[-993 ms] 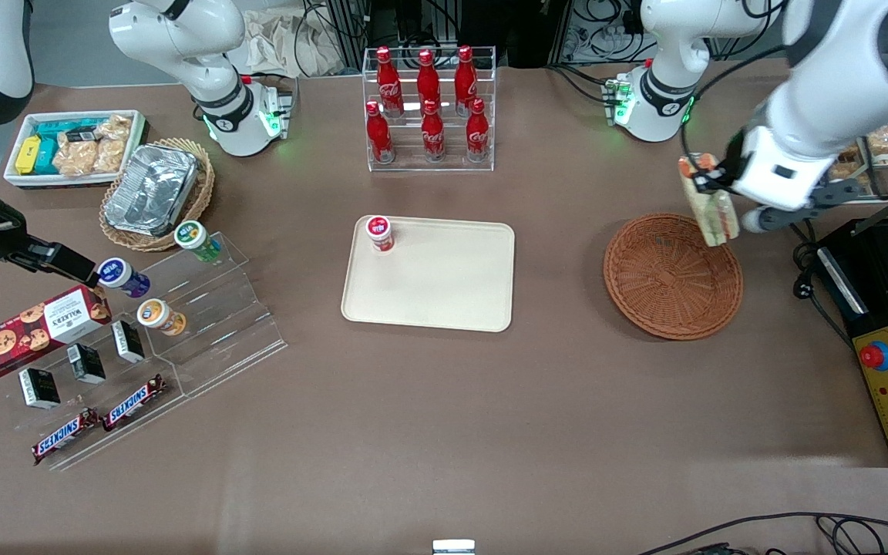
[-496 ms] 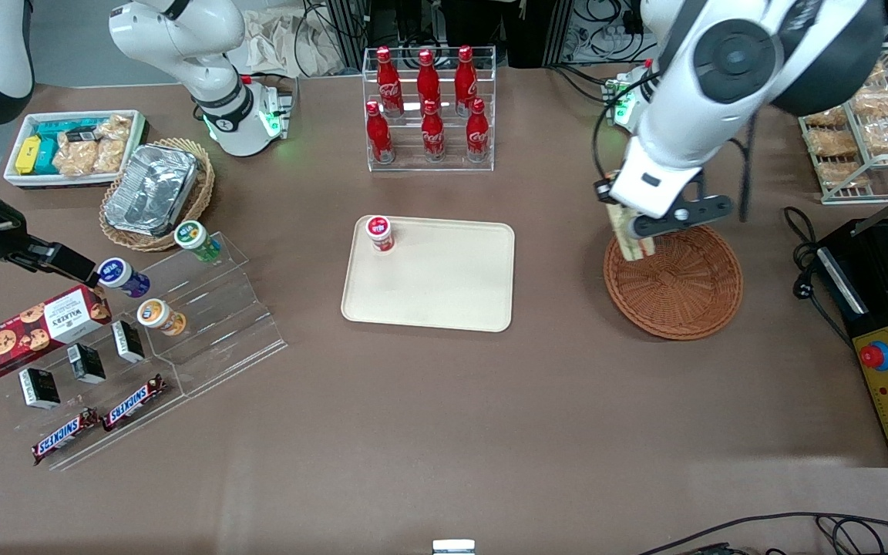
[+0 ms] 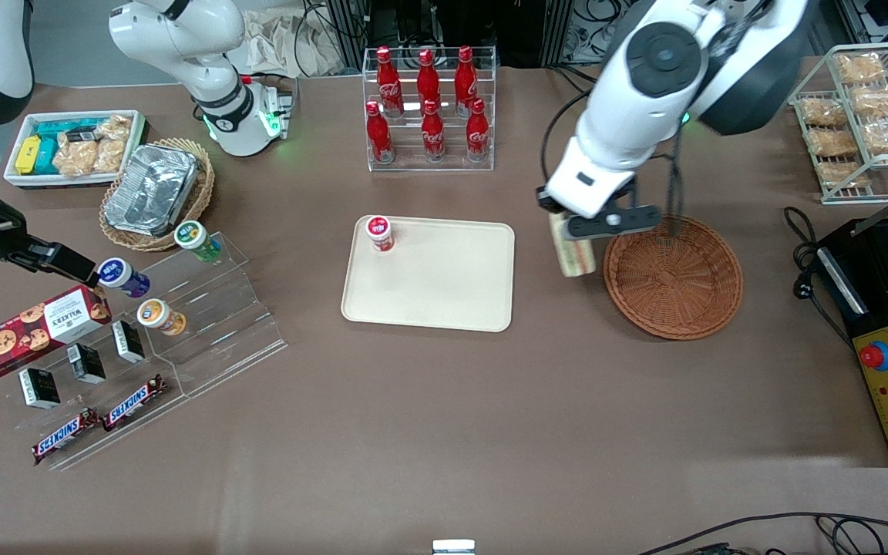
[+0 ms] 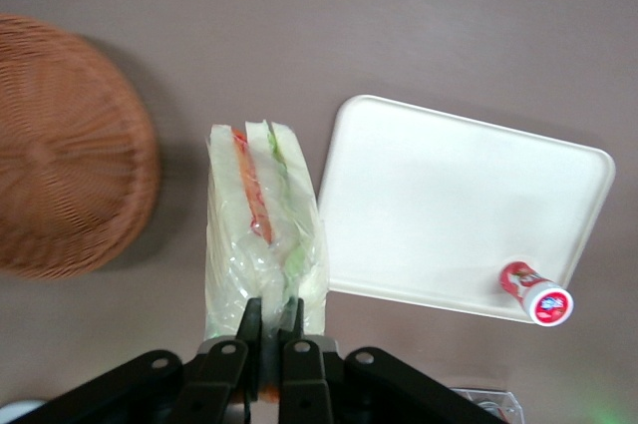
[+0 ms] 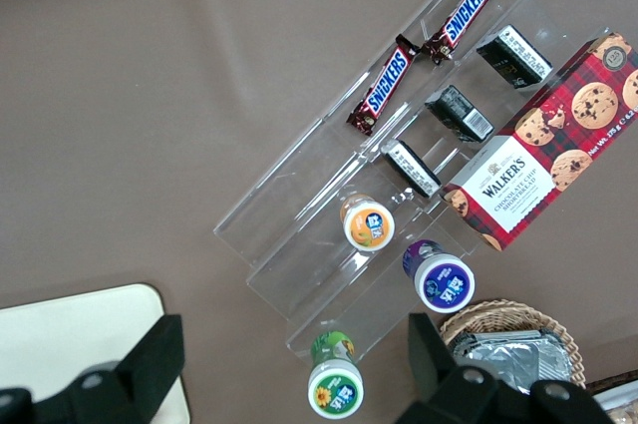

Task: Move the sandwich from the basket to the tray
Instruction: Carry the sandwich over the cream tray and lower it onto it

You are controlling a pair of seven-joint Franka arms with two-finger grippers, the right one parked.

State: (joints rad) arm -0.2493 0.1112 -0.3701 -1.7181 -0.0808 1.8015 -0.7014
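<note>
Over the last second we have carried the sandwich (image 3: 573, 251) sideways and a little down, so our gripper (image 4: 272, 332) now hangs above bare counter (image 3: 444, 401) between basket and tray (image 3: 428, 274); we judge the lift done and the carry about halfway. Our fingers (image 4: 249, 319) pinch its lower edge through clear wrap, and the pale wedge hangs past them showing orange, red and green layers.

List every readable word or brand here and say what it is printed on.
"SNICKERS": on the two bars on the clear stand.
"WALKERS": on the red tartan cookie box; its smaller print is unreadable.
Cola bottles: script too small to read.
Cup lids: unreadable.
The pincer, shut on the sandwich between basket and tray, shows no text.
</note>
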